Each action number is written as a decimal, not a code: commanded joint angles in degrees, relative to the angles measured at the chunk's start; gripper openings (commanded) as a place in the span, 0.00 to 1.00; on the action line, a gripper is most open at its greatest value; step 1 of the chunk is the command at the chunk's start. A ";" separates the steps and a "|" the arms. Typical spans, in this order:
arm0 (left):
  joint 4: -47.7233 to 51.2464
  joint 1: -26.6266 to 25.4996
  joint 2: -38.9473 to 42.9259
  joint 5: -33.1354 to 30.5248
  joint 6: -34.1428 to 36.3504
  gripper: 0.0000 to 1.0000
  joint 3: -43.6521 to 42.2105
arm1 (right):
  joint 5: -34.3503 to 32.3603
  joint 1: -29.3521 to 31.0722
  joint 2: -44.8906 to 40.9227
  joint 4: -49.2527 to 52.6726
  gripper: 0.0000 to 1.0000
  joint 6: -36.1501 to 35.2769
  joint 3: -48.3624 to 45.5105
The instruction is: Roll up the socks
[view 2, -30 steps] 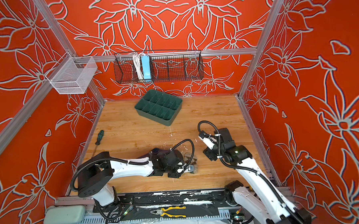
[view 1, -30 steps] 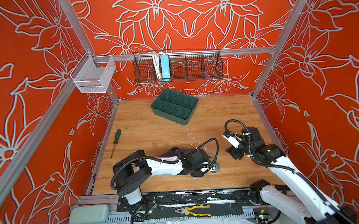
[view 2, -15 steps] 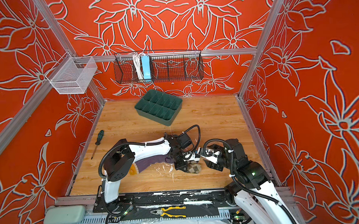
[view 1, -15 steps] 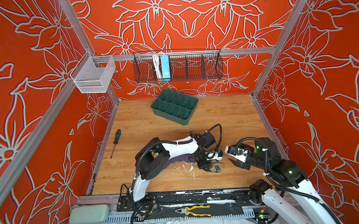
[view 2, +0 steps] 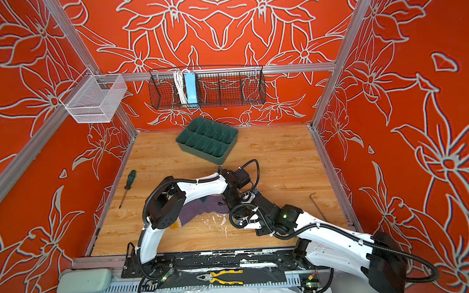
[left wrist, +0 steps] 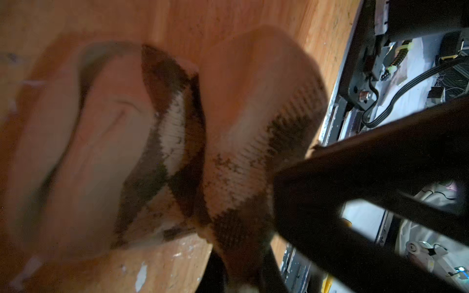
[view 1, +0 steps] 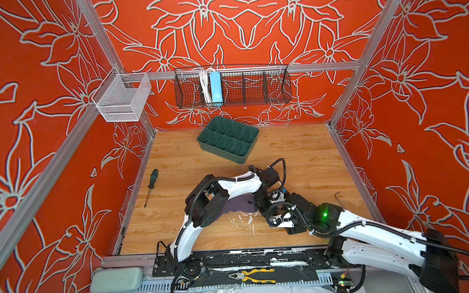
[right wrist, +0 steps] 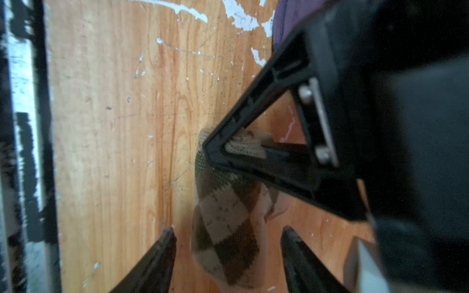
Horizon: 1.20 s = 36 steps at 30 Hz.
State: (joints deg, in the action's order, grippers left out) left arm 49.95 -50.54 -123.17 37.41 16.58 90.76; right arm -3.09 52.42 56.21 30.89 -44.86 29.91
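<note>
A wooden table [view 1: 296, 150] walled in red floral panels is seen from above, with two robot arms reaching in from 6 o'clock.

Two socks are counted. One beige sock with brown argyle diamonds [right wrist: 225, 241] is bunched into a short, thick bundle just to the 5 o'clock side of the table's centre. In both top views it is hidden beneath the two grippers. One end of it is pinched between the closed fingers of the left gripper [right wrist: 213, 152]. The right gripper [right wrist: 228, 230] is held with its jaws apart, one finger on either side of the bundle, and a gap is visible on each side. Whether the bundle rests on the wood cannot be told.

One ribbed purple sock [view 1: 237, 207] is laid flat near the centre, at 9 o'clock from the grippers, and is partly covered by the left arm.

One green divided tray [view 1: 217, 152] is set at 12 o'clock. One screwdriver [view 1: 151, 187] is placed at 9 o'clock and one hex key [view 1: 340, 199] at 3 o'clock. One pair of yellow-handled pliers [view 1: 254, 275] is laid on the front rail at 6 o'clock. Two baskets are hung on the walls: one white mesh basket [view 1: 122, 99] at 10 o'clock and one black wire basket [view 1: 252, 89] at 12 o'clock.
</note>
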 commanded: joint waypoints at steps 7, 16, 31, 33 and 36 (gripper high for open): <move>1.35 0.87 0.34 1.33 -1.00 0.06 -0.50 | -3.02 0.82 11.10 -6.50 0.38 3.08 -0.56; -9.17 4.05 14.67 -3.75 -4.58 0.35 -9.17 | -2.28 0.80 13.49 -5.05 0.06 6.39 -0.80; -30.87 8.97 68.53 -41.76 6.22 0.54 -34.75 | 20.29 -0.43 23.55 2.80 0.00 8.35 10.11; -31.32 8.97 72.81 -35.71 13.72 0.55 -36.45 | 23.55 -1.58 27.11 4.89 0.00 8.87 12.21; -29.57 5.73 75.23 -30.74 23.32 0.60 -38.00 | 26.02 -4.51 32.40 6.56 0.01 9.24 14.37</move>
State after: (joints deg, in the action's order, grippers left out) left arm 20.14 -42.44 -48.18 2.74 26.96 54.76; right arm 15.92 49.63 83.99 31.20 -37.04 44.53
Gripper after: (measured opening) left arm 0.592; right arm 0.255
